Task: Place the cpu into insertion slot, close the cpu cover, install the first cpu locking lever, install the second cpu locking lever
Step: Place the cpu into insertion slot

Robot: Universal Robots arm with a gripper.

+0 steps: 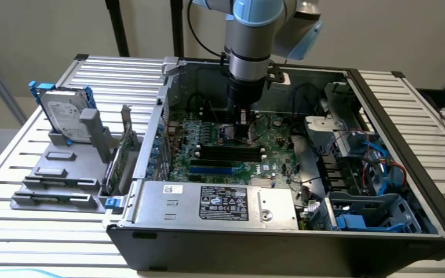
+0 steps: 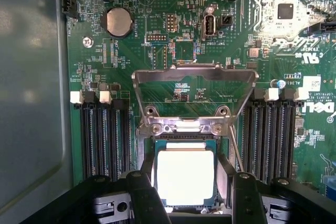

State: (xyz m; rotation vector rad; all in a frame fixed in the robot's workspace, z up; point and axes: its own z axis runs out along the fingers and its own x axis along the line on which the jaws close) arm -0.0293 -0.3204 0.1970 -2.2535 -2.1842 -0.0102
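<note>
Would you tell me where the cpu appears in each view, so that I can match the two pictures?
Exterior view: hidden under the gripper, at the middle of the green motherboard.
Wrist view: the cpu lies between the gripper's open jaws, next to the raised cpu cover.
Shared landmark: the black memory slots.

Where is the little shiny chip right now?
In the wrist view the cpu lies at the slot, between the two fingers of the hand, with the raised cover just beyond it and black memory slots on either side.
</note>
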